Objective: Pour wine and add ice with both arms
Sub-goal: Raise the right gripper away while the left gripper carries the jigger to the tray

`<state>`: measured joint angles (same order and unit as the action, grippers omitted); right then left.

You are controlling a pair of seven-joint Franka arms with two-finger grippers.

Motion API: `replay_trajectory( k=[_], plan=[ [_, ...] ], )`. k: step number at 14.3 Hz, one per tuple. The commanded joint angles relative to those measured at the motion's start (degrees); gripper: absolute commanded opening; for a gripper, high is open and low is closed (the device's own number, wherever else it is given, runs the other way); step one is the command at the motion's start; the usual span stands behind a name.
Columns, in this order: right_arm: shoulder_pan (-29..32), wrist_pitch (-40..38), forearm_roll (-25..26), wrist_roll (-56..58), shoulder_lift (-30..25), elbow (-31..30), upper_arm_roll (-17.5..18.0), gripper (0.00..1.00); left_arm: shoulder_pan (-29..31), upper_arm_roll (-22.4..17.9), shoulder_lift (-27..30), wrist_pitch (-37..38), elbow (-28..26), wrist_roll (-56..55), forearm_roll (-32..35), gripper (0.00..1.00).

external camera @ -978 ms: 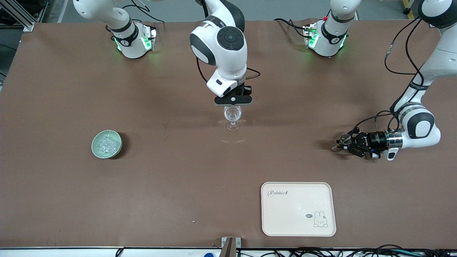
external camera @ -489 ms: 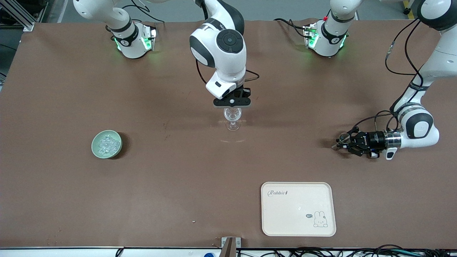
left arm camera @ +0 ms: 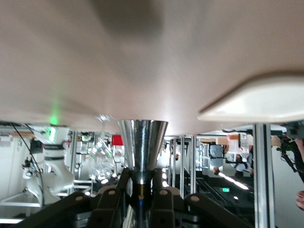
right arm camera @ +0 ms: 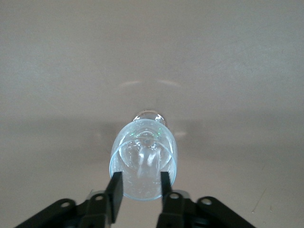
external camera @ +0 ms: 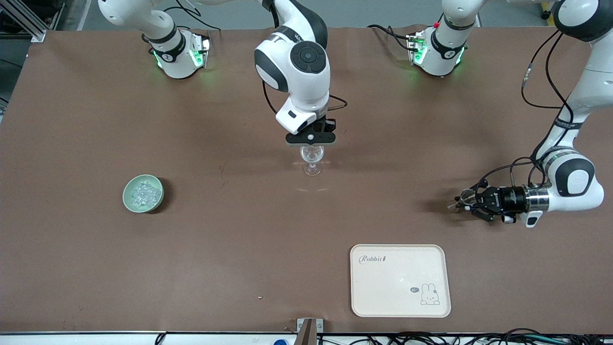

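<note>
Right gripper (external camera: 311, 143) mid-table, fingers opening above upright clear stemmed wine glass (external camera: 312, 160). Left gripper (external camera: 460, 202) clamps small steel cone measuring cup (left arm camera: 142, 148), axis about upright, toward left-arm table edge; glass nearer right arm.

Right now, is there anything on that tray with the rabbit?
No, the tray shows only its printed rabbit and lettering, nothing resting on it.

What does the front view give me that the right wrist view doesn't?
Only the front view shows the green bowl of ice, the rabbit tray, and the left gripper low over the table holding a metal cup. Only the right wrist view shows the fingers apart over the wine glass's mouth. Both show the right gripper at the glass on the table.
</note>
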<state>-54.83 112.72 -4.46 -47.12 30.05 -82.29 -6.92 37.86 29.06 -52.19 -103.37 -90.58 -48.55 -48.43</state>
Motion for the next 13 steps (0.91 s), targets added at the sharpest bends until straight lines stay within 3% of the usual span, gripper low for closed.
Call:
replay_trajectory(
  k=[1,4,8,10,13],
  plan=[
    [0.1,0.1,-0.2,-0.1,-0.4,-0.5,0.0,0.94,-4.6,-0.8,-0.6,0.8,4.9,-3.2,-4.0,0.01],
    [0.2,0.2,-0.2,-0.1,-0.4,-0.4,-0.1,0.97,-6.9,-0.8,-2.7,0.8,10.9,-5.3,-4.8,0.01],
    [0.9,0.2,-0.2,-0.1,-0.6,-0.3,-0.5,0.99,-9.3,-0.8,-5.4,-5.2,14.4,-5.2,-10.0,0.01],
    [2.9,-0.2,0.1,0.1,-2.0,-0.3,-0.6,1.0,-10.6,-0.8,-6.2,-10.5,15.0,-5.2,-12.1,0.01],
    [7.4,-0.8,1.6,0.4,-5.8,-0.4,-0.6,1.0,-12.3,-0.8,-10.3,-11.9,19.9,-4.7,-13.0,0.01]
  ],
)
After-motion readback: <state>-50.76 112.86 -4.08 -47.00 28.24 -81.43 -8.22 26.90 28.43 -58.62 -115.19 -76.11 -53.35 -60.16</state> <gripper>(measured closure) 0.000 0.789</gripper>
